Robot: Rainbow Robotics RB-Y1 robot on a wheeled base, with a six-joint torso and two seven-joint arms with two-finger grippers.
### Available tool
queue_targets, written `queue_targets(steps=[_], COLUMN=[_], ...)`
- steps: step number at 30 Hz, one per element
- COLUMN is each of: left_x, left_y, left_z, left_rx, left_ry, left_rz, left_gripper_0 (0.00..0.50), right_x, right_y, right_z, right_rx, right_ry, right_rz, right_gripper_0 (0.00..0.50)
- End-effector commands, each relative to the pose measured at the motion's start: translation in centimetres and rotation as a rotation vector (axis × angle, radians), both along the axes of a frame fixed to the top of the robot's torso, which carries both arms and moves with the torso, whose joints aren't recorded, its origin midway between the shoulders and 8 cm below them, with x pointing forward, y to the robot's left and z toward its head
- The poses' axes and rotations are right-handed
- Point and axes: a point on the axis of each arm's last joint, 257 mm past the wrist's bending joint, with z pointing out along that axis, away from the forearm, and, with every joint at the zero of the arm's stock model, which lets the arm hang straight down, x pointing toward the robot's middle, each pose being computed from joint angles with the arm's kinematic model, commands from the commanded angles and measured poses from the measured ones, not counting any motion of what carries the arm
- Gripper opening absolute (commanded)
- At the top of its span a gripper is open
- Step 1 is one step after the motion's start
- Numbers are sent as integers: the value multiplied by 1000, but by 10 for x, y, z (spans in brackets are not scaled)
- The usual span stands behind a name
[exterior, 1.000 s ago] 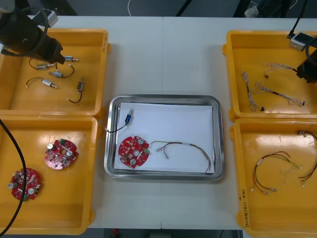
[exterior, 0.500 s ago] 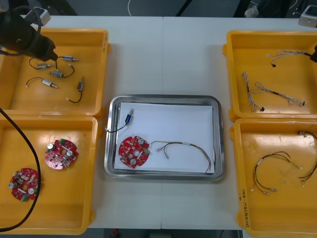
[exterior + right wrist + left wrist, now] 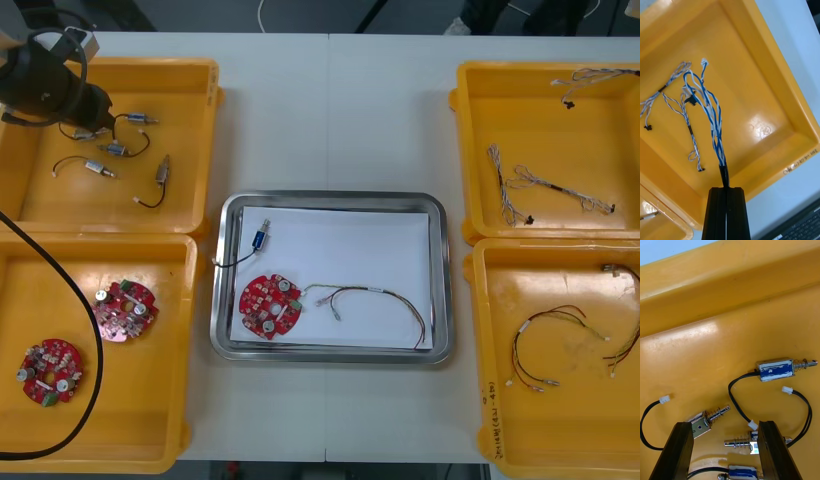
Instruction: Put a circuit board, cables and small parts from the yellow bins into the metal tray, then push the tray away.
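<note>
Taking the front view as a clock face, the light worktop fills nearly all of it. At 12 o'clock, past its far edge, lie dark floor and a white cord.

At 10 o'clock a yellow bin holds small metal parts, and the left arm is above its far corner. At 8 o'clock the second bin holds two spare boards, and the arm's black hose crosses it. In the centre the metal tray, white inside, carries a round red circuit board at its 7 o'clock, one small part at 10 o'clock and a dark cable at 5 o'clock. At 2 o'clock the third bin holds twisted blue and white cables. One more, the lifted cable, runs off the picture's edge at the bin's far corner. At 4 o'clock the fourth bin holds red and yellow cables.

From the front the arm covers its own fingers, and the left wrist view makes them plain. The left end effector is wide open and grips nothing. Its fingers stand over the bin floor with parts lying between and beyond them. The right wrist view shows the right end effector closed tight on the black end of the lifted cable, which stretches out over the third bin.
</note>
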Motion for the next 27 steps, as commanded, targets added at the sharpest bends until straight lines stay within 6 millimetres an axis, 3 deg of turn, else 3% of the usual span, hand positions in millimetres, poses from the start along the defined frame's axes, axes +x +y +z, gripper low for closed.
queue_targets(steps=[1,12,20,27], left_x=[18,16,15,18], left_y=[17,29,36,45], left_z=[52,38,27,32], left_rx=[115,86,89,121], left_ry=[-103,-107,-112,-133], left_rz=[-80,-46,-34,-35], left_gripper_0=[500,500,500,500], right_x=[-3,-9,-21,-32], right_y=[20,120,180,223], right_z=[7,17,5,-11], right_rx=[0,-8,-22,-45], right_ry=[-25,-76,-67,-52], right_rz=[41,230,317,398], right_gripper_0=[0,0,0,0])
